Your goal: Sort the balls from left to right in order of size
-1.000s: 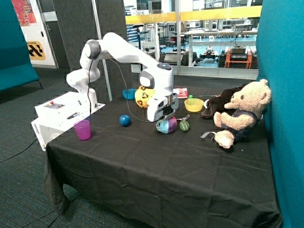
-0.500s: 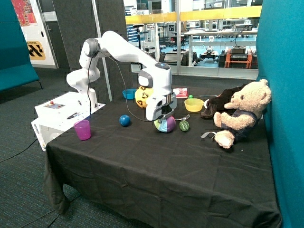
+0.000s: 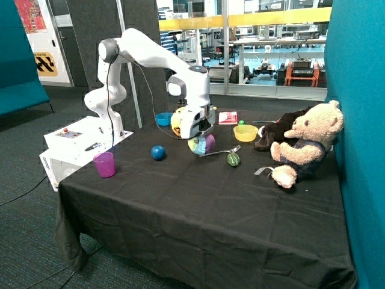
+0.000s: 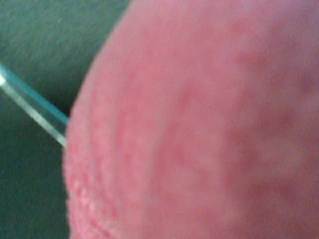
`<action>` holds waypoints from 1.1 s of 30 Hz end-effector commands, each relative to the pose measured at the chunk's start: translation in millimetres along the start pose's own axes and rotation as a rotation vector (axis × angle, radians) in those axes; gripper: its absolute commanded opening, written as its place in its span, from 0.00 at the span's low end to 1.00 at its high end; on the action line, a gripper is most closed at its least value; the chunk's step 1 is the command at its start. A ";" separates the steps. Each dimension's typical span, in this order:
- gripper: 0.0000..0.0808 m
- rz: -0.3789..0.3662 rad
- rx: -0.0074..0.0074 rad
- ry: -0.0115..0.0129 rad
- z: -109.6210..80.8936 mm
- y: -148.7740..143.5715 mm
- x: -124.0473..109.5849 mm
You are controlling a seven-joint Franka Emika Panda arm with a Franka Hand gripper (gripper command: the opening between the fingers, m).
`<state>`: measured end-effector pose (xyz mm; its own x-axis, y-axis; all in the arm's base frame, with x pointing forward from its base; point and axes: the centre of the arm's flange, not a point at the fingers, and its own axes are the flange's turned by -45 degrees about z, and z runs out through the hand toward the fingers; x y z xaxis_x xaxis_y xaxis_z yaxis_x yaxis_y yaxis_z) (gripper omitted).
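In the outside view, the hand (image 3: 202, 142) was closed around the pastel ball (image 3: 203, 144) and held it clear of the desk (image 3: 198, 211), between the blue ball (image 3: 157, 152) and the green striped toy (image 3: 233, 159). The blue ball lay on the black cloth near the pink cup (image 3: 104, 164), which stood upright by the desk's edge; its contents could not be made out. The yellow ball (image 3: 178, 121) sat behind the hand, beside a blue bowl (image 3: 163, 118). A yellow bowl (image 3: 245, 133) stood farther right with a small green thing at its far rim; whether either bowl held anything could not be told. A teddy bear (image 3: 304, 144) sat against the teal wall.

In the wrist view, a pink panel of the pastel ball (image 4: 199, 129) filled nearly everything, with dark cloth beyond it.
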<state>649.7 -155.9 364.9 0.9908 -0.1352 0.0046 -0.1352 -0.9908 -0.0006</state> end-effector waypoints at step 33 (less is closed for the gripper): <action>0.00 -0.104 -0.0003 -0.0046 -19.6 -37.3 -124.5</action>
<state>558.3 -107.5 385.2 0.9998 -0.0195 0.0008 -0.0195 -0.9998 -0.0013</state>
